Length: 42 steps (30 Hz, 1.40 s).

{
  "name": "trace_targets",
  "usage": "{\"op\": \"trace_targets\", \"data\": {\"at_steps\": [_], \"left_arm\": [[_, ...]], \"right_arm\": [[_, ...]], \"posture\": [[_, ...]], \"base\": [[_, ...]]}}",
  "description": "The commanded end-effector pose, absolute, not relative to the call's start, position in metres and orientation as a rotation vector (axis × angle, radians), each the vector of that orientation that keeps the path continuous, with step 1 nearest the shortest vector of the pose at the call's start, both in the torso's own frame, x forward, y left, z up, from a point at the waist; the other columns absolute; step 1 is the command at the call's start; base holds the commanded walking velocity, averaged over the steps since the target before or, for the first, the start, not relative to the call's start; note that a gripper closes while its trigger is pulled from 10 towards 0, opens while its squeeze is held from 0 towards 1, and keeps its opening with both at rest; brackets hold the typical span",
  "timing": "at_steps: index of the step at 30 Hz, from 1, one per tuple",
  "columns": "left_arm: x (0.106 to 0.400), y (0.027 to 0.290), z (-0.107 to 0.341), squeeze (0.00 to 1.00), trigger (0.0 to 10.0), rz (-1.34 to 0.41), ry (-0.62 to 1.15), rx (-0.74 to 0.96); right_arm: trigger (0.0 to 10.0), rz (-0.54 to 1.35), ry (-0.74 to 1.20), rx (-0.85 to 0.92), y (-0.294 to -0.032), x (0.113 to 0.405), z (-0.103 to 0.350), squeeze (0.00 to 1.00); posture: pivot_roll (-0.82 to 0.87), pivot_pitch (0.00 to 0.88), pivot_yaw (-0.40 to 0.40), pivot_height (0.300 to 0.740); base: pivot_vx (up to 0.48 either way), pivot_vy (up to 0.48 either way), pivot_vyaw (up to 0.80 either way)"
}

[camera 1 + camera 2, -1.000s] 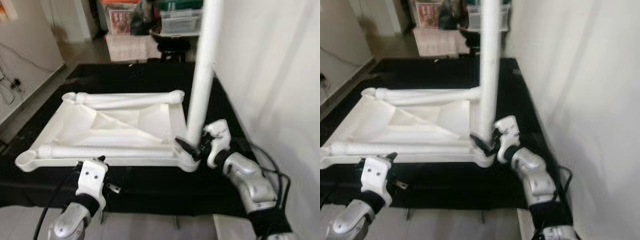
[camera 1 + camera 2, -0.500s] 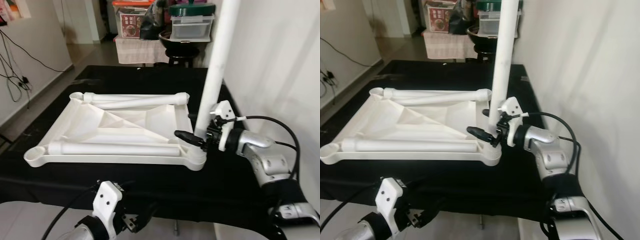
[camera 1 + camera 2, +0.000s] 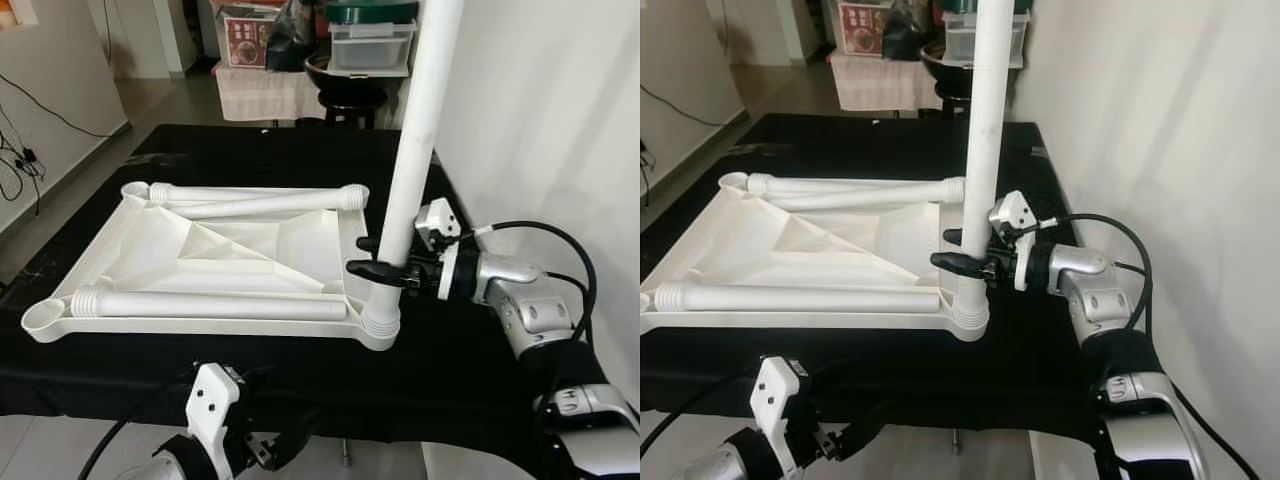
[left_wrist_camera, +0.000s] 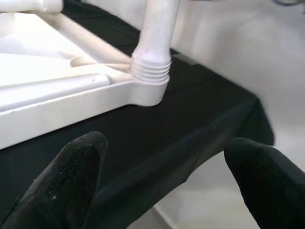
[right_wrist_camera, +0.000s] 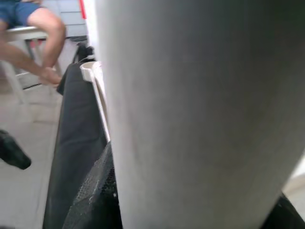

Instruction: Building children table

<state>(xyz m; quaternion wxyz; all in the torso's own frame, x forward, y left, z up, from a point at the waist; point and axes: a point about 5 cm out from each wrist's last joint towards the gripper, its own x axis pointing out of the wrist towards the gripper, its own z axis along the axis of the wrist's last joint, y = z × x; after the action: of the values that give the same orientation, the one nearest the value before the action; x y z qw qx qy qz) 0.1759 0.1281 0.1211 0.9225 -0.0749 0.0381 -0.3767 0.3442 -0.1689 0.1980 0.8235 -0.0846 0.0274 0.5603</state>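
Observation:
A white tabletop (image 3: 200,325) lies upside down on the black table (image 3: 450,340). Three white legs lie on it: two along the far edge (image 3: 260,200), one along the near edge (image 3: 210,303). A fourth leg (image 3: 415,130) stands upright in the near right corner socket (image 3: 380,322). My right gripper (image 3: 358,255) is shut on this upright leg a little above the socket, one finger on each side. My left gripper (image 4: 164,181) is open and holds nothing, in front of the table's front edge, facing that socket (image 4: 151,71).
A white wall (image 3: 540,120) runs close along the table's right side. Storage boxes and a black stool (image 3: 350,90) stand behind the table. Cables (image 3: 20,160) lie on the floor at the left. A person's legs (image 5: 33,28) show on a chair.
My right gripper has moved from the leg's base to a higher hold, and the leg stands about as before. My left arm has drawn back in front of the table's front edge. The camera shifted.

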Motion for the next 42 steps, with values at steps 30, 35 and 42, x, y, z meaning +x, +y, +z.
{"op": "trace_targets", "data": {"at_steps": [30, 35, 42], "left_arm": [[0.180, 0.138, 0.123, 0.00, 10.0, -0.703, 0.035, -0.124], [0.184, 0.135, 0.122, 0.00, 10.0, -0.719, 0.035, -0.119], [0.188, 0.130, 0.121, 0.00, 10.0, -0.721, 0.026, -0.110]], "right_arm": [[10.0, 0.949, 0.178, 0.083, -0.077, 0.290, 0.164, 1.00], [10.0, 1.244, 0.063, -0.052, -0.086, 0.293, 0.190, 1.00], [10.0, 1.332, 0.079, -0.289, -0.104, 0.331, 0.201, 0.00]], "posture": [[-0.10, 0.062, -0.064, 0.740], [-0.09, 0.049, -0.075, 0.740], [-0.06, 0.035, -0.098, 0.740]], "base": [[0.000, 0.000, 0.00], [0.000, 0.000, 0.00], [0.000, 0.000, 0.00]]}}
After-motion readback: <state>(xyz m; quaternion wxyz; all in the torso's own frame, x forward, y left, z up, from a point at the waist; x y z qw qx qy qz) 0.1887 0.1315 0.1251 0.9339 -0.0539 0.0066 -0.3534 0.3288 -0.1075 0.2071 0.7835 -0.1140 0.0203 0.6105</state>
